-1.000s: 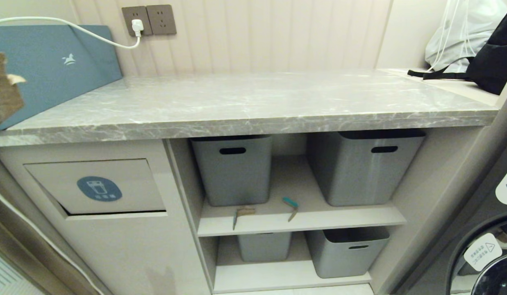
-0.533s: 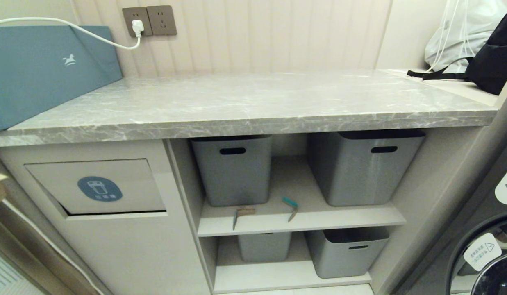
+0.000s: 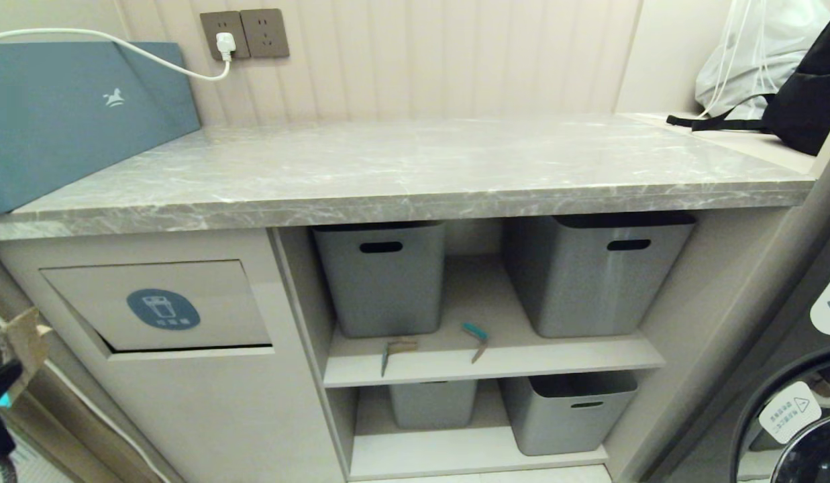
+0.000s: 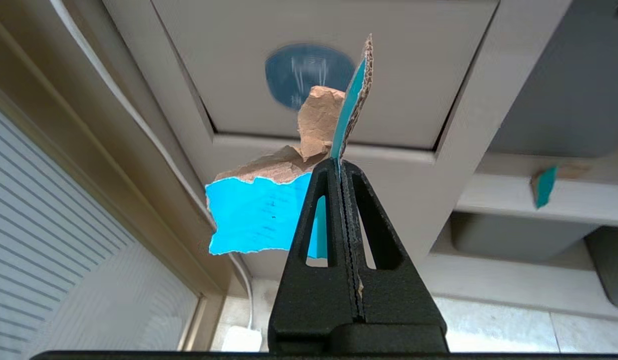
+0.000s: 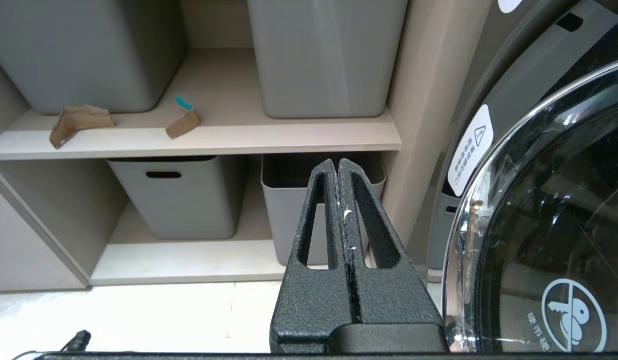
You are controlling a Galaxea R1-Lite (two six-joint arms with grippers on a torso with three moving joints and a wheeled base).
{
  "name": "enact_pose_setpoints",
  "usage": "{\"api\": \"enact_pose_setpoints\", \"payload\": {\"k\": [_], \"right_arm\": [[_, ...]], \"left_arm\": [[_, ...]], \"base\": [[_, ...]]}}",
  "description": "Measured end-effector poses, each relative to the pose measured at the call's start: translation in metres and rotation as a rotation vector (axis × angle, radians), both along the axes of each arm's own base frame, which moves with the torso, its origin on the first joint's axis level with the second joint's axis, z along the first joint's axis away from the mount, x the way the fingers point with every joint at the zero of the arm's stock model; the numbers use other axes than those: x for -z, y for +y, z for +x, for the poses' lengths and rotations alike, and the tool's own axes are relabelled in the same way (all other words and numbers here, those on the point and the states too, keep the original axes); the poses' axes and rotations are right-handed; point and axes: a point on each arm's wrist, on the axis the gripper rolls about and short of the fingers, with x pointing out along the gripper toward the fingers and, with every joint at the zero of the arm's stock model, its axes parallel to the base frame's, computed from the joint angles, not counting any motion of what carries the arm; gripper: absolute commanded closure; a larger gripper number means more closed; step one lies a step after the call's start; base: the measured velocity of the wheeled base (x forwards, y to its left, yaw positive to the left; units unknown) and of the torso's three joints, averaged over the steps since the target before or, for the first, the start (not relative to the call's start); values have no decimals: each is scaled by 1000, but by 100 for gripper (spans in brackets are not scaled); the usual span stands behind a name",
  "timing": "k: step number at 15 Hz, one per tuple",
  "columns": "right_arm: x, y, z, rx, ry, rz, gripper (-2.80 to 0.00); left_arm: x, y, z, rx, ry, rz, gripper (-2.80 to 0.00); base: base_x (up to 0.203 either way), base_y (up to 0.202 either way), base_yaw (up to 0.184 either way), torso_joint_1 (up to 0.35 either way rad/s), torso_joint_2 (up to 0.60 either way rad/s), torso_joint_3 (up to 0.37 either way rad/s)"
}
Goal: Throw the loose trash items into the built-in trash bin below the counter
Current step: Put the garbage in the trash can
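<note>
- Counter [image 3: 415, 168] looks the same as a second ago, top bare apart from the teal box [image 3: 66, 114] at 10 o'clock.
- Trash bin flap [image 3: 156, 305] is shut, around 8 o'clock under the slab.
- Grey tubs [image 3: 381, 278] fill the shelves; two strips [image 3: 398, 349] lie in front of them.
- Left gripper [image 4: 341, 165] has dropped from counter height to the 9 o'clock edge, clamped on the cardboard piece [image 4: 269, 200], facing the flap.
- Right gripper [image 5: 337, 165] is pressed closed, empty, parked by the washer door [image 5: 548, 225].

The cardboard scrap [image 3: 22, 339] has dropped from counter height to beside the bin flap [image 3: 156, 305].
</note>
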Motion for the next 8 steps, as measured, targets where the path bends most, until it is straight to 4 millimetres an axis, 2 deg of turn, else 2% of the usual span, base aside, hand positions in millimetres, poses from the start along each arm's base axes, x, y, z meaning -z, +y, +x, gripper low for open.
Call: {"api": "enact_pose_setpoints", "payload": {"k": [4,8], "right_arm": [[0,0,0,0,0,0,0],[0,0,0,0,0,0,0]], "left_arm": [[18,4,15,-3,102,-30,0],[25,11,32,34,138,-57,0]], "base": [[0,0,0,0,0,0],[0,0,0,0,0,0]]}}
